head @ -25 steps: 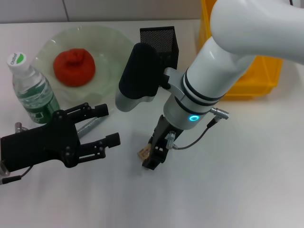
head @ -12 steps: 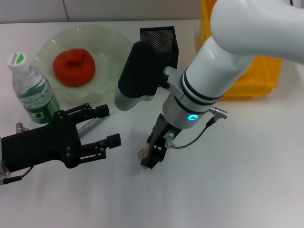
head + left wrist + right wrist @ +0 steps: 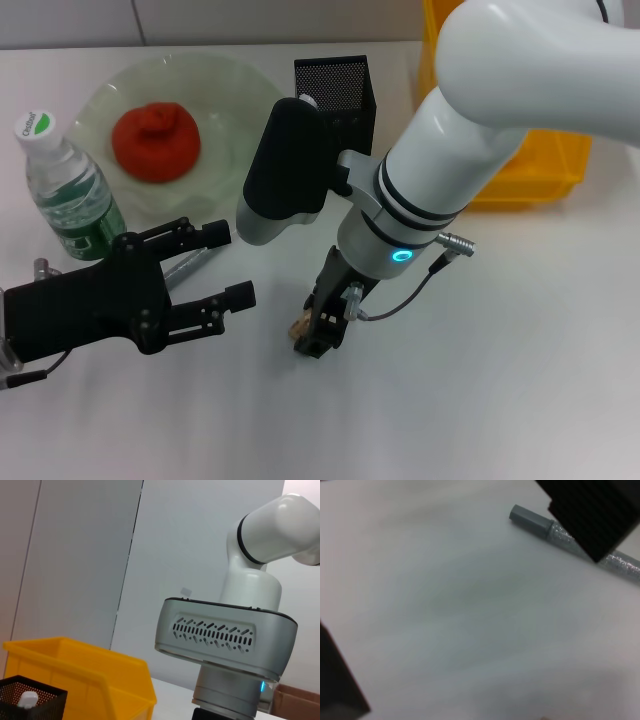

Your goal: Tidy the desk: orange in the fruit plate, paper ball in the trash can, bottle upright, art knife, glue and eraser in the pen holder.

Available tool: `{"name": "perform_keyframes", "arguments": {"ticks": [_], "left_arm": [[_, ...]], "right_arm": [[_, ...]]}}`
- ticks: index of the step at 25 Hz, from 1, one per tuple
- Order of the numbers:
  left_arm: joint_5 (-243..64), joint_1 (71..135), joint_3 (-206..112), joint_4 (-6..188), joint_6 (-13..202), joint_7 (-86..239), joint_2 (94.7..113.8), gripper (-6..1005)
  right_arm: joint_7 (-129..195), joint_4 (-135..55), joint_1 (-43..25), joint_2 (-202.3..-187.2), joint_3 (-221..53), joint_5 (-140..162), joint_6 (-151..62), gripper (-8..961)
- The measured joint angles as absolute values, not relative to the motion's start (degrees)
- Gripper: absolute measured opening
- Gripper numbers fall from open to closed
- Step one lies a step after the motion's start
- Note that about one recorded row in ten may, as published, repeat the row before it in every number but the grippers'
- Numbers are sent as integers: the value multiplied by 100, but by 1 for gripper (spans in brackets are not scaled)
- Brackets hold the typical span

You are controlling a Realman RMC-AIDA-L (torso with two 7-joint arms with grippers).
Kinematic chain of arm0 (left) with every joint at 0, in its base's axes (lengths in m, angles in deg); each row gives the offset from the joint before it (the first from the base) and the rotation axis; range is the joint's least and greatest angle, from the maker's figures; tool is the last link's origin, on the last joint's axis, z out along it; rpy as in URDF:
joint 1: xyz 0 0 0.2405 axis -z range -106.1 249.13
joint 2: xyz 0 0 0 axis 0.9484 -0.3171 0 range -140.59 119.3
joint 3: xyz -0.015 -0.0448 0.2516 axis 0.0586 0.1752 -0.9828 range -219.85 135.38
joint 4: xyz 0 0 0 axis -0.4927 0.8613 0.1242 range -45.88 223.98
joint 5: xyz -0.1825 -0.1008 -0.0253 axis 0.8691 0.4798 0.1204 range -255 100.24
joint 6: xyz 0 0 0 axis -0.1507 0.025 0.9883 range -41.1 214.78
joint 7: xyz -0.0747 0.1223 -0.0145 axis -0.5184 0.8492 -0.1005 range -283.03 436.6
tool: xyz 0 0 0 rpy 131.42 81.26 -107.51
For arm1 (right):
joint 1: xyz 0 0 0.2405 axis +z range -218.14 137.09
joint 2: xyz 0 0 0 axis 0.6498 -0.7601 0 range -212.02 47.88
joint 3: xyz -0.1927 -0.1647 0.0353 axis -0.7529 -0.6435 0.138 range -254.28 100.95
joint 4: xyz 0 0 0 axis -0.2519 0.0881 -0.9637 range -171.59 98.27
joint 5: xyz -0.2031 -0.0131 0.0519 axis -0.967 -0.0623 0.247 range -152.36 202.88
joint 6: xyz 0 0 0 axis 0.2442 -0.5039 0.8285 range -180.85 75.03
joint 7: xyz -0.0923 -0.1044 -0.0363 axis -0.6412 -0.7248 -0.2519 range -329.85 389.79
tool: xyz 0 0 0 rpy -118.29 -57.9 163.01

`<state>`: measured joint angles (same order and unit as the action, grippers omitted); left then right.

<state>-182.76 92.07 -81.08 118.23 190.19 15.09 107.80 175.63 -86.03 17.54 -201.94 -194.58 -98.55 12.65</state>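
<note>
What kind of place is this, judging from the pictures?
Probably an office or lab workbench: a plain white desk holding a black mesh pen holder, a yellow trash can and a water bottle, with pale wall panels behind.

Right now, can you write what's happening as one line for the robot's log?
right pincer: down at eraser on desk | left pincer: open, idle | orange: in plate | bottle: upright

The eraser [image 3: 299, 324] is mostly hidden behind the right gripper [image 3: 318, 332]; trash can [image 3: 545, 160] largely covered.
</note>
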Motion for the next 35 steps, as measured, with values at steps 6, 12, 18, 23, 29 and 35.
{"name": "perform_keyframes", "arguments": {"ticks": [6, 12, 18, 23, 29, 35], "left_arm": [[-18276, 9185, -8108, 11816, 19021, 1509, 10783, 779], [-18276, 9182, -8108, 11813, 19029, 1509, 10783, 779], [-18276, 9181, -8108, 11813, 19043, 1508, 10783, 779], [-18276, 9177, -8103, 11813, 19053, 1509, 10783, 779], [-18276, 9169, -8081, 11814, 19064, 1508, 10783, 779], [-18272, 9155, -8073, 11815, 19064, 1508, 10776, 779]], "right_arm": [[17571, -8608, 1757, -20195, -19464, -9848, 1270, 496], [17592, -8628, 1751, -20196, -19451, -9848, 1280, 476], [17596, -8650, 1732, -20196, -19427, -9848, 1308, 467], [17608, -8736, 1691, -20195, -19387, -9849, 1316, 465], [17595, -9005, 1492, -20194, -19104, -9886, 1331, 464], [17536, -9290, 1098, -20158, -18750, -9897, 1353, 464]]}}
